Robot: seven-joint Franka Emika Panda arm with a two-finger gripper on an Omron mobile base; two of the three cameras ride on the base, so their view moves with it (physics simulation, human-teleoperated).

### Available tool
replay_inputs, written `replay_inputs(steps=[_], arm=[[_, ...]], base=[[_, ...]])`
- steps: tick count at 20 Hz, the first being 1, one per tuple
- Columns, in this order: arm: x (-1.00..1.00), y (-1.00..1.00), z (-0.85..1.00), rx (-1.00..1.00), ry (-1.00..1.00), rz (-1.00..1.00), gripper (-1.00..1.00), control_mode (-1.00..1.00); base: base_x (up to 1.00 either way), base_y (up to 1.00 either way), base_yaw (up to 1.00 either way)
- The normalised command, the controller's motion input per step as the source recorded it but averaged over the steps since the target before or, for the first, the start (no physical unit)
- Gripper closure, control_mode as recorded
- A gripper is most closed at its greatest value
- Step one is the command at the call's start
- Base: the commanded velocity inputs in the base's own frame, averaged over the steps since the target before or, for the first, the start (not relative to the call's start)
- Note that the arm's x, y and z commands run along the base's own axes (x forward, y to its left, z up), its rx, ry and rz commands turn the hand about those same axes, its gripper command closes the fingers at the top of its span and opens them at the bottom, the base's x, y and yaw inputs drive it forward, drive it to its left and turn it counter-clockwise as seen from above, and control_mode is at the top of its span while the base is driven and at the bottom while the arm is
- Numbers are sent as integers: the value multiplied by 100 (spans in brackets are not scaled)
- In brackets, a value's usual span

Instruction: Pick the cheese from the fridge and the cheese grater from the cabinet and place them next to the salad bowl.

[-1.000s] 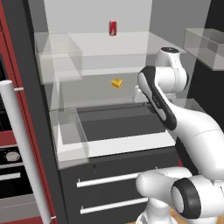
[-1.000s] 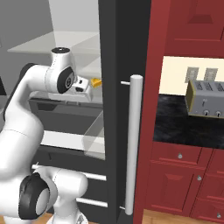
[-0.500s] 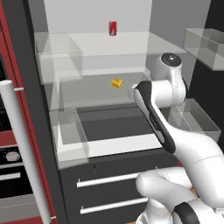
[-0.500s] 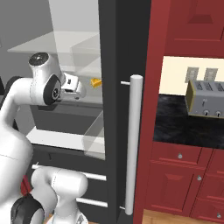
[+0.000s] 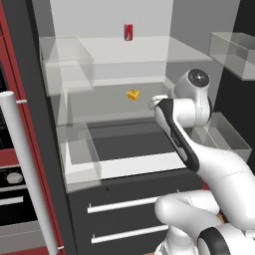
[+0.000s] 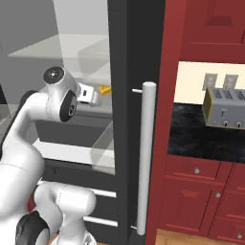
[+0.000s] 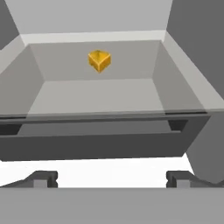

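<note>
The fridge (image 5: 74,149) stands open, so its clear shelf is reachable. The cheese (image 5: 132,94) sits alone mid-shelf, and right of it the gripper (image 5: 155,101) is spread wide, empty, aimed to straddle it.

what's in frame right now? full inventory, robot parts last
cheese: 1, yellow-orange, on clear fridge shelf, untouched
can: 1, red, upper fridge shelf at back
fridge: 1, dark body, pale grey inside, door open
door handle: 1, white bar, on fridge door edge
toaster: 1, silver, on black counter at right
lower cabinets: red, with knobs, under counter
claw: 1, dark tips, open, facing cheese, short of it
</note>
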Motion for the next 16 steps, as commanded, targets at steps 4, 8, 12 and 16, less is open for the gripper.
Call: replay_inputs(steps=[4, 8, 12, 16], arm=[[69, -9, -1, 0, -1, 0, -100, -100], [96, 1, 0, 0, -1, 0, -100, -100], [85, 10, 0, -1, -1, 0, -100, -100], [69, 34, -7, 0, 0, -1, -100, -100]], base=[[0, 0, 0], [0, 0, 0], [0, 0, 0], [0, 0, 0]])
